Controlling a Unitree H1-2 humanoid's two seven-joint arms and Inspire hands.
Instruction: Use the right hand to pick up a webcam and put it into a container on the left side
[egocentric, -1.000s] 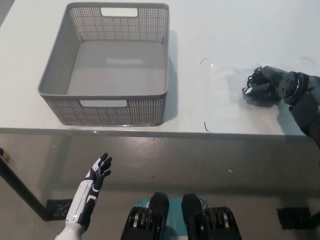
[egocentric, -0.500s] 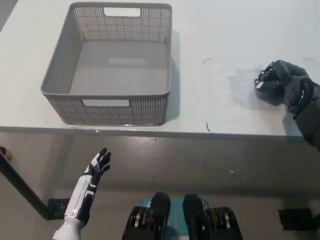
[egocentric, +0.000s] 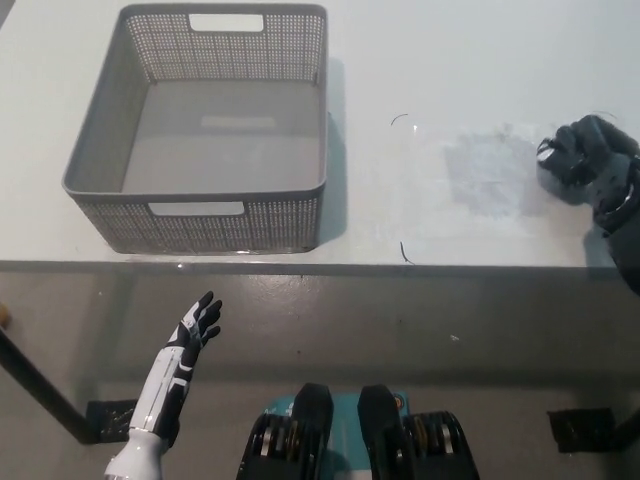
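Grey mesh basket (egocentric: 195, 215) sits on the white counter (egocentric: 450, 60) at about 10 o'clock in the head view, upright, cut-out handles on its near and far walls, inside bare. Its near wall stands close to the counter's front edge.

Right robot hand (egocentric: 585, 160), black, is over the counter at 3 o'clock, close to the right frame edge, well apart from the basket. Its fingers are curled tight around a small dark thing, apparently the webcam (egocentric: 553, 157); only a bit of it shows at the hand's left side, the rest hidden by the fingers. Cannot tell whether the hand and webcam touch the counter or are raised off it.

A dull smudged patch (egocentric: 490, 170) marks the counter just left of that hand. Two thin dark curved marks lie on the counter between basket and hand, one at the front edge (egocentric: 404, 252), one farther back (egocentric: 398, 118).

Left robot hand (egocentric: 198, 328), white with dark fingers, rests at 7 o'clock below the counter edge, over the floor (egocentric: 450, 340), fingers spread and holding nothing.
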